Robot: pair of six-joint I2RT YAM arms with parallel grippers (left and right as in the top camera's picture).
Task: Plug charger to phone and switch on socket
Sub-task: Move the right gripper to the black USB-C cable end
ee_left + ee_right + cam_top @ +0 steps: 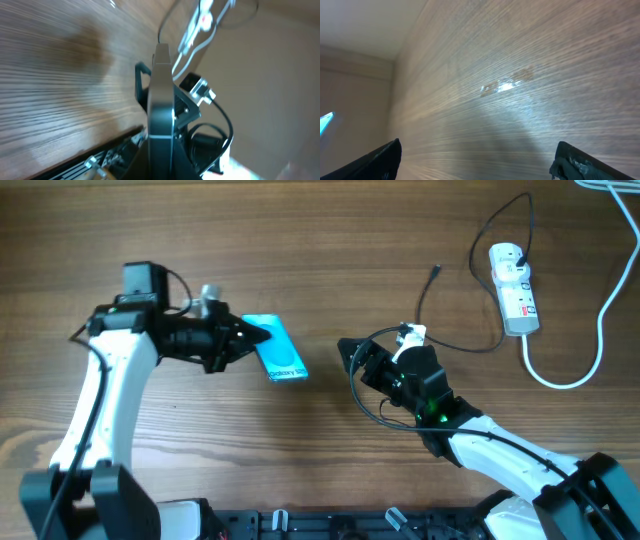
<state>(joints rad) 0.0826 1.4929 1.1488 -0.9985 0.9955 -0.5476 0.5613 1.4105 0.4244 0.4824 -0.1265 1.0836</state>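
The phone, with its cyan screen, lies tilted left of the table's centre. My left gripper is shut on its left long edge. In the left wrist view the phone shows edge-on as a dark slab between my fingers. My right gripper is open and empty, a little right of the phone; its fingers frame bare wood. The charger is a thin black cable from the socket at the far right. Its tip lies free on the table.
The socket's thick white cord loops off the right edge. The table is brown wood. A sliver of cyan shows at the left edge of the right wrist view. The right arm shows beyond the phone in the left wrist view.
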